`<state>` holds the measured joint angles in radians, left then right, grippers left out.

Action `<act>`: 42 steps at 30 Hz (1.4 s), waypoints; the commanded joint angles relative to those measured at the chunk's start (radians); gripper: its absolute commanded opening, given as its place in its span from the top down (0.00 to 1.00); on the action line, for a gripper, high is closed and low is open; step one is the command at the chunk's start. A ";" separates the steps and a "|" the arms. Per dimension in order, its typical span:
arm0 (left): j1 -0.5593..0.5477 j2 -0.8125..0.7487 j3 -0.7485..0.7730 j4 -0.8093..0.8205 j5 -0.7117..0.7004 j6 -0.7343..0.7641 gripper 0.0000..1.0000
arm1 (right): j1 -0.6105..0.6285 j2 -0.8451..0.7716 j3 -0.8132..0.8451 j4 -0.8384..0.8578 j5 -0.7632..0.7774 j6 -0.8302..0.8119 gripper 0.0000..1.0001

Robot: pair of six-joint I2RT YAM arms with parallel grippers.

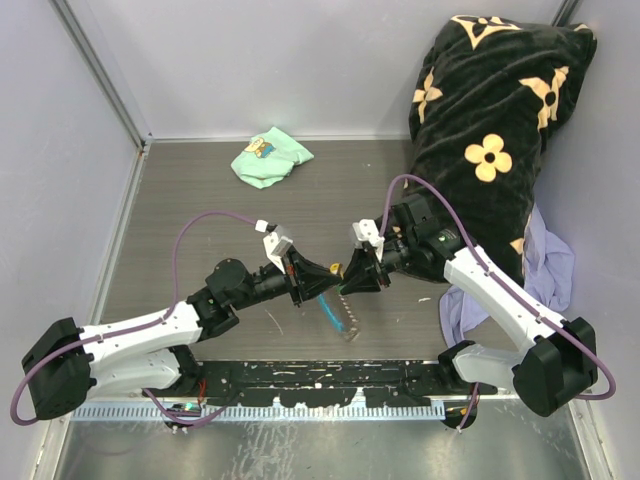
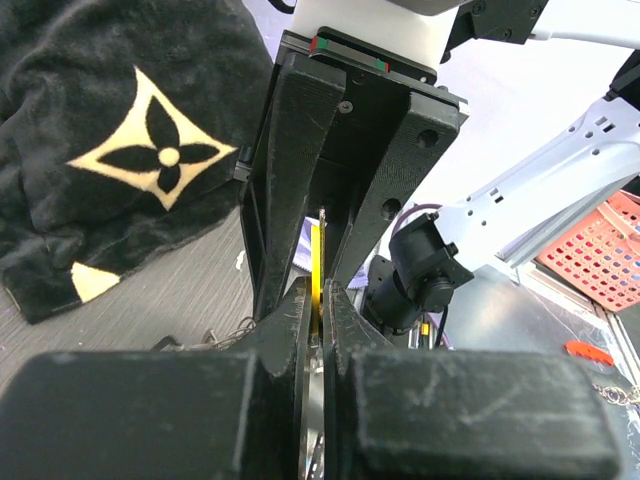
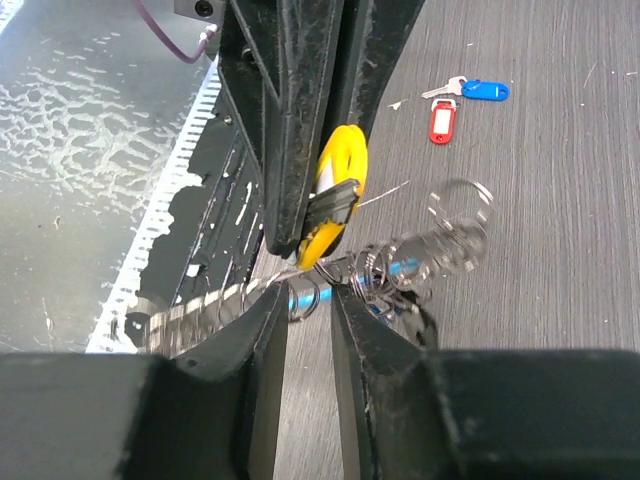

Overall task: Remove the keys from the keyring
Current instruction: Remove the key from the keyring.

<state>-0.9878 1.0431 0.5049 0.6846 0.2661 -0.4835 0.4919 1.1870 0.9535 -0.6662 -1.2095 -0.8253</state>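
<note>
- Your left tool [image 2: 318, 305] is pressed together on the yellow oval plastic tag of a key [image 3: 340, 170]; the left wrist view shows the tag edge-on between the pads.
- Your right tool [image 3: 310, 310] meets it tip to tip from the opposite side. Its fingers are drawn nearly together around a small silvery loop of the metal keyring [image 3: 455, 235].
- The turns of a silvery spiral coil stretch just beyond the fingertips. They are blurred in the right wrist view, so you cannot count them.
- From where the tools meet, the sky-blue cord and the silvery spiral coil around it trail toward the near edge, above the middle of the grey wood-grain tabletop [image 1: 200, 190].
- A red-tagged key [image 3: 441, 122] and a blue-tagged key [image 3: 483, 90] lie flat on the tabletop, just beside each other and well apart from the tools.
- A mint-green cloth [image 1: 268, 160] lies crumpled at the far edge, left of centre.
- A black plush blanket with cream flower shapes [image 1: 490, 130] fills the far right corner, and a lavender cloth [image 1: 548, 262] lies beneath it along the right edge.
</note>
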 commanded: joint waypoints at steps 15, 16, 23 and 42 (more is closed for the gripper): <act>0.001 0.003 0.024 0.129 0.019 -0.016 1.00 | 0.007 -0.007 0.021 -0.027 -0.081 -0.055 0.69; 0.000 0.003 0.024 0.129 0.021 -0.016 1.00 | 0.007 -0.006 0.022 -0.030 -0.083 -0.060 0.71; 0.000 0.000 0.020 0.128 0.017 -0.017 1.00 | 0.008 -0.007 0.028 -0.045 -0.091 -0.076 0.84; 0.000 0.013 0.014 0.139 0.005 -0.021 1.00 | 0.008 0.002 0.029 -0.014 -0.095 -0.025 0.80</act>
<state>-0.9882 1.0580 0.5045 0.7010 0.2844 -0.4908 0.4919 1.1870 0.9539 -0.7067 -1.2636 -0.8757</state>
